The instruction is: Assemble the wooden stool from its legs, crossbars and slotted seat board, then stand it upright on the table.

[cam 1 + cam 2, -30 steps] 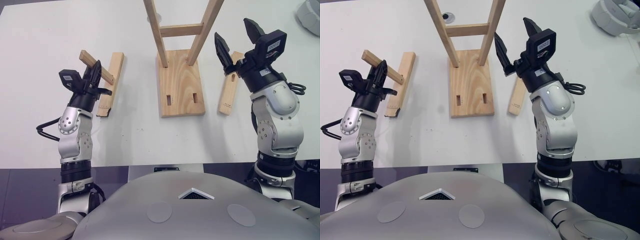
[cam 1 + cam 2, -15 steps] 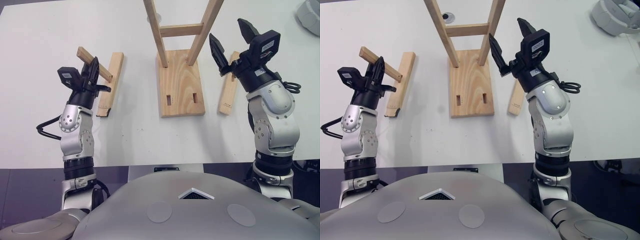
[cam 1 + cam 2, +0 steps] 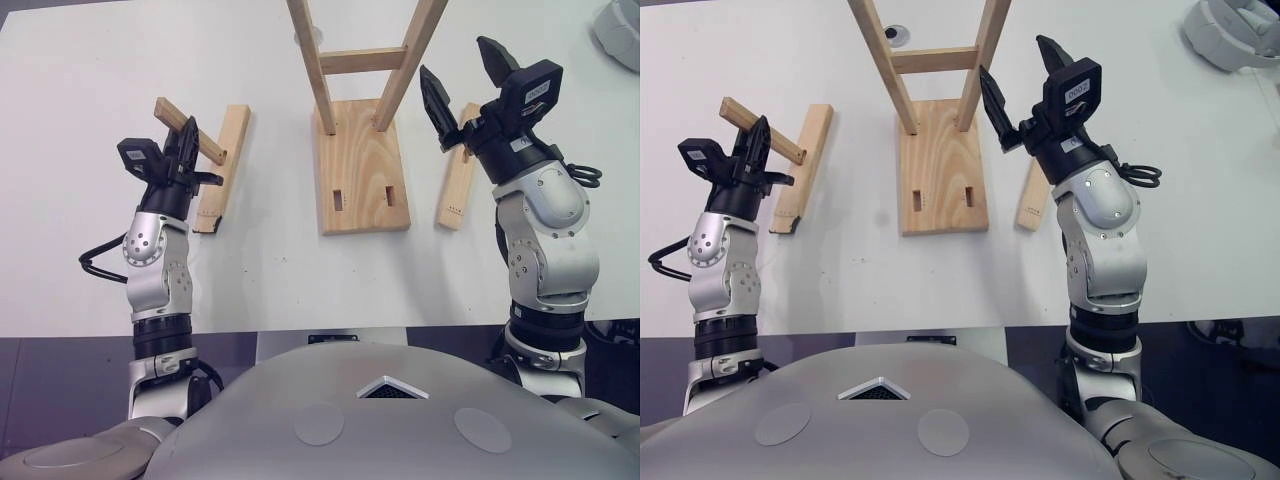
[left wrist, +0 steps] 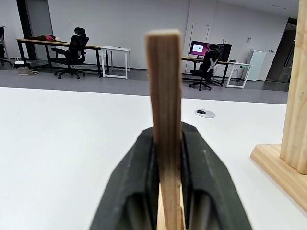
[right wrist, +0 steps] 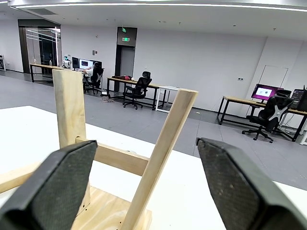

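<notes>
Right tool [image 3: 453,57] — spread wide — edged toward the legs [image 3: 309,55]; left tool [image 3: 187,138] still clamps crossbar [image 3: 170,112].

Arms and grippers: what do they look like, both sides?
The left arm and right arm are silver-grey with rounded joint housings, each with a black cable loop. The left gripper and right gripper are black, two pointed fingers each; the right carries a white label.

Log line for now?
left gripper shut on crossbar | right gripper open near leg frame | seat board flat on table
</notes>
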